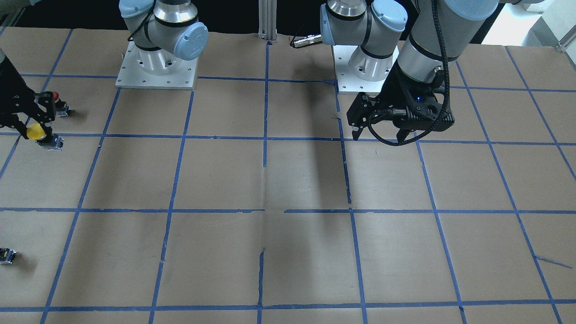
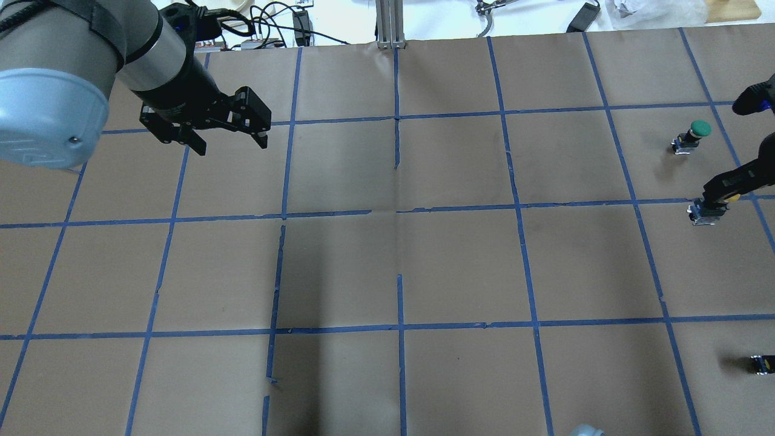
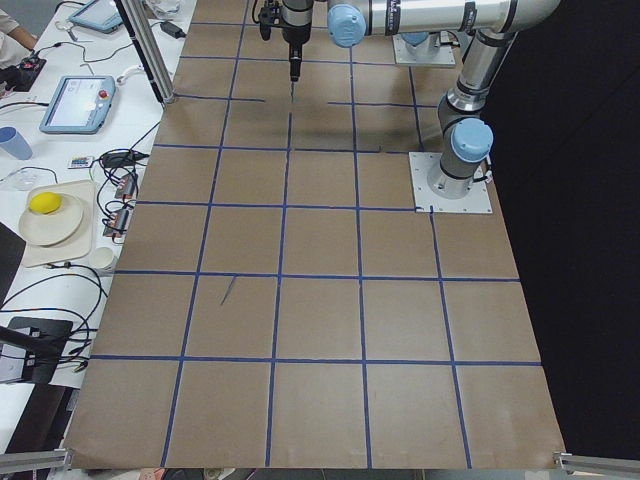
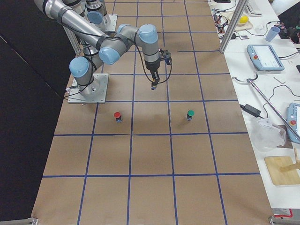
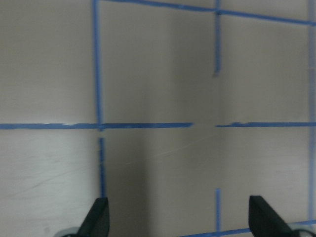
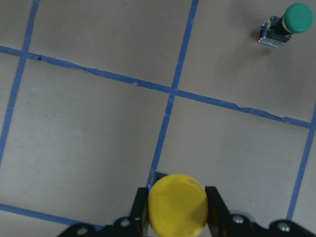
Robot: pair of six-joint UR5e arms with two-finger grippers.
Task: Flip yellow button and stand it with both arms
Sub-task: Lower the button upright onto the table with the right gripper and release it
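The yellow button (image 6: 177,205) sits between my right gripper's fingers (image 6: 213,207), which are shut on its round cap. In the front view the right gripper (image 1: 33,130) is at the far left edge, with the yellow button (image 1: 37,132) hanging tilted and its grey base (image 1: 50,143) well above the table. The base does not touch. In the overhead view the button (image 2: 705,212) is at the right edge. My left gripper (image 2: 230,142) is open and empty and hovers over the table. It also shows in the front view (image 1: 378,132).
A green button (image 2: 693,134) stands beyond the right gripper and also shows in the right wrist view (image 6: 291,22). A red button (image 1: 56,96) stands just behind the right gripper. The red button's dark base shows at the overhead view's right edge. Blue tape marks a grid on the brown table.
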